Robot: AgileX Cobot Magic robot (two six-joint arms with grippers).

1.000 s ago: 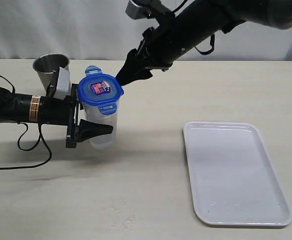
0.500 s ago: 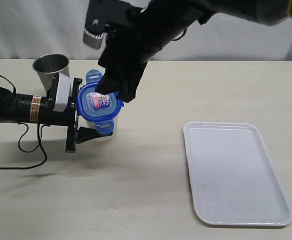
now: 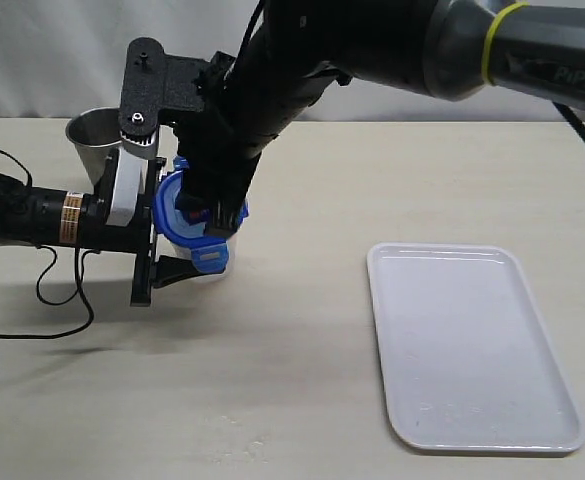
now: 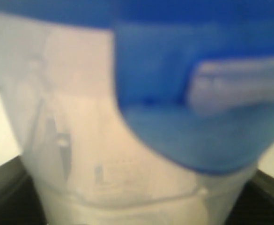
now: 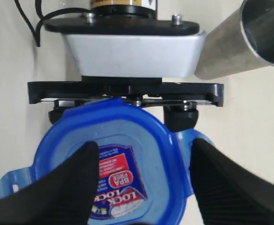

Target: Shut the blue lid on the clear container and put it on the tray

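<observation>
Right pincer (image 5: 141, 180) now down over blue lid (image 5: 113, 140), fingers spread, left pincer (image 3: 177, 245) clasping clear container (image 4: 104, 154)

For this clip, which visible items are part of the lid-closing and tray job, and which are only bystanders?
Part of the job:
- blue lid, sitting on the container
- clear container, held between the left gripper's jaws
- tray, nothing on it
- right gripper, over the lid

Bystanders:
- steel cup, behind the left arm
- black cable on the table
</observation>
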